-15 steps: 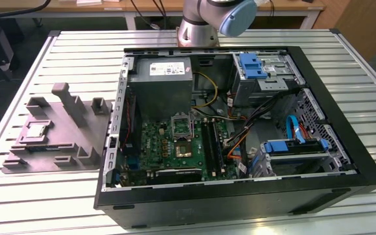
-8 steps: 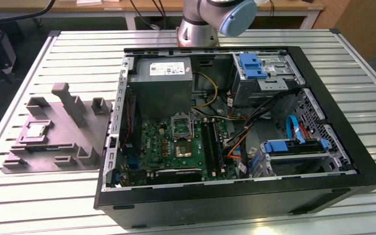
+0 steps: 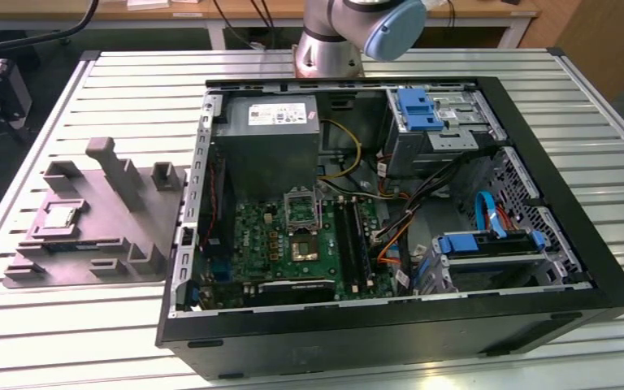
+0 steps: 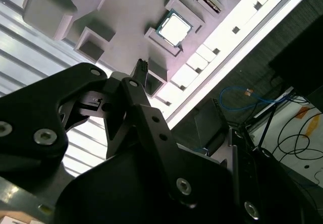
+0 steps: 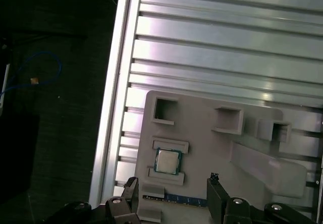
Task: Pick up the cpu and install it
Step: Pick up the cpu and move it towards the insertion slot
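cpu (image 5: 167, 161) lay in a recess of the grey fixture (image 5: 202, 118) on the slatted table (image 5: 227, 57), gripper (image 5: 172, 178) over it, fingers spread apart, nothing held

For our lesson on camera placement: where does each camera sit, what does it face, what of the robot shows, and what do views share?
Exterior view: off the arm, looking down on table, case and holder; the arm's base shows.
First wrist view: on the arm, facing down at the cpu in the holder; the open hand's fingertips show.
Second wrist view: on the arm, looking past the hand's links at the cpu.
Shared: all three show the cpu in the holder.
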You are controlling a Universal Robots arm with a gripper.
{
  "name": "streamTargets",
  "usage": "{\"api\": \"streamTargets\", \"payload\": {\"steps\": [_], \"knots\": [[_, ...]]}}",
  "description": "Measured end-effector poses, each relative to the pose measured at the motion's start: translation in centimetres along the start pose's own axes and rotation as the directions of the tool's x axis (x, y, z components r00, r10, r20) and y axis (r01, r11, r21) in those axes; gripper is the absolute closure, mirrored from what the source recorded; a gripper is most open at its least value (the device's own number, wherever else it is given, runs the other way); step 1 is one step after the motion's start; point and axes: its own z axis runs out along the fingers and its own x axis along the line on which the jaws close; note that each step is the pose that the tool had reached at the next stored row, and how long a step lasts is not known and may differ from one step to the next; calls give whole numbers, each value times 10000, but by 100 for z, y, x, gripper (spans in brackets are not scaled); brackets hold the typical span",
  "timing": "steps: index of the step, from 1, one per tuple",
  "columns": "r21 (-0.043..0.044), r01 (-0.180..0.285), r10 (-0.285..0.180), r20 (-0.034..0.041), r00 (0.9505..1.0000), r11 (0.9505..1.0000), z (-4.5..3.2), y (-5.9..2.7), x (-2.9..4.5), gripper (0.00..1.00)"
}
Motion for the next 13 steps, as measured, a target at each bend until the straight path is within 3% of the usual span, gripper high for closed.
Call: {"api": "streamTargets", "payload": {"steps": [13], "knots": [[2,0,0,-2,10000,10000,124,-24,1,35]]}}
